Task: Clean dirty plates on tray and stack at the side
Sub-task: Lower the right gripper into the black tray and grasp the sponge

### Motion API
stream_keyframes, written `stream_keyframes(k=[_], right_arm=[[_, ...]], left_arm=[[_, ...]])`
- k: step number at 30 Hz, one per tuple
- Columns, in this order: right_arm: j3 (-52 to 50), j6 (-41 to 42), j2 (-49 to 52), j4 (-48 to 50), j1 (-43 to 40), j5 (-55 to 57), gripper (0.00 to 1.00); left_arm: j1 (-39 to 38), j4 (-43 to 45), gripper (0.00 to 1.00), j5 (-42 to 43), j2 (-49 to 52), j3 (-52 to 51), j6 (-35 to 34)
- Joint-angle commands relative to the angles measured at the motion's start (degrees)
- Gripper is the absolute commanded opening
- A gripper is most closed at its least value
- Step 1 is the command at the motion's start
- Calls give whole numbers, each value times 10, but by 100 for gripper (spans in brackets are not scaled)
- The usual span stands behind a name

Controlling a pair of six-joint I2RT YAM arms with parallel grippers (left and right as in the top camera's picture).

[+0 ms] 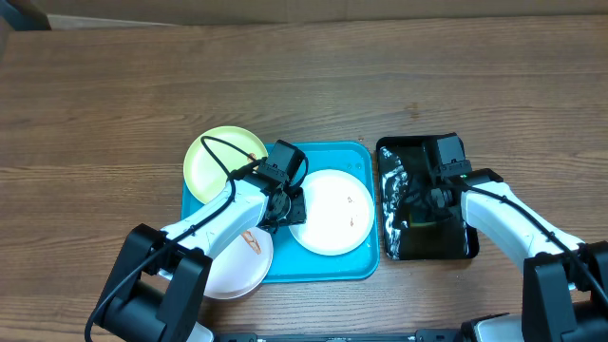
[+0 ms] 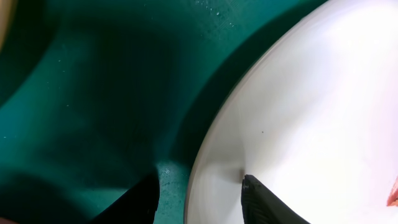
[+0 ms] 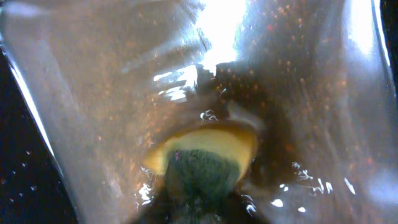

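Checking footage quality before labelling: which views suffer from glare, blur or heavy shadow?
Overhead view: sharp and evenly lit, with glare on the crinkled film in the black tray. Left wrist view: the white plate is blown out and soft, the turquoise tray deep in shadow. Right wrist view: blurred throughout, glare at the top, the sponge out of focus.

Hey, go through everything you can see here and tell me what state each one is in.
Left pincer: open, astride white plate's rim.
Right pincer: down in black tray, at sponge; grip unclear.
White plate: flat on tray, faint specks.
Green plate: overhanging tray's far left corner.
Smeared plate: reddish smear, overhanging tray's near left corner.
Sponge: in murky water.
Black tray: holding water.
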Motion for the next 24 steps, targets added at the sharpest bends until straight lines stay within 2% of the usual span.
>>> stream_keyframes(k=[1, 3, 6, 10, 20, 24], right_arm=[[4, -5, 1, 0, -4, 3, 4], [37, -5, -9, -46, -10, 2, 4], [98, -7, -30, -141, -15, 0, 4], [144, -37, -46, -222, -15, 0, 4], [143, -81, -43, -252, -15, -26, 4], [146, -98, -43, -231, -15, -30, 4]], left_arm=[[-2, -9, 45, -4, 23, -10, -5], [-2, -10, 45, -4, 23, -10, -5], [-2, -11, 35, -4, 23, -10, -1], [-2, -10, 5, -4, 23, -10, -1], [-1, -3, 4, -9, 23, -10, -2], [0, 16, 4, -15, 22, -10, -4]])
